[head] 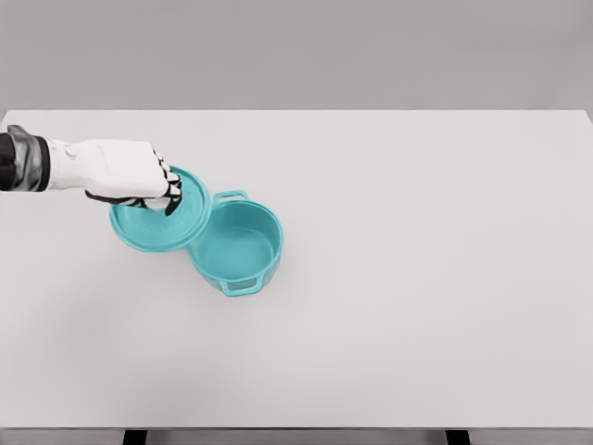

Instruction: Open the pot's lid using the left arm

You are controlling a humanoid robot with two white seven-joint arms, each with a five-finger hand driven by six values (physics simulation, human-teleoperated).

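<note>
Left arm: reaches in from the left edge, forearm nearly level above the table (417, 306).
Left hand (125, 173): knuckles up, fingers (170, 190) curled down onto the top of the lid (162, 218), pinching it.
Lid: teal, off the pot (238, 247), tilted, held to the pot's left with its right edge overlapping the rim.
Pot: teal, open, upright, left of the table's centre, two loop handles.
Writing: none readable.

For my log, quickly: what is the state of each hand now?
Left hand: fingers closed on the teal lid, off the pot.
Right hand: not in view.
</note>
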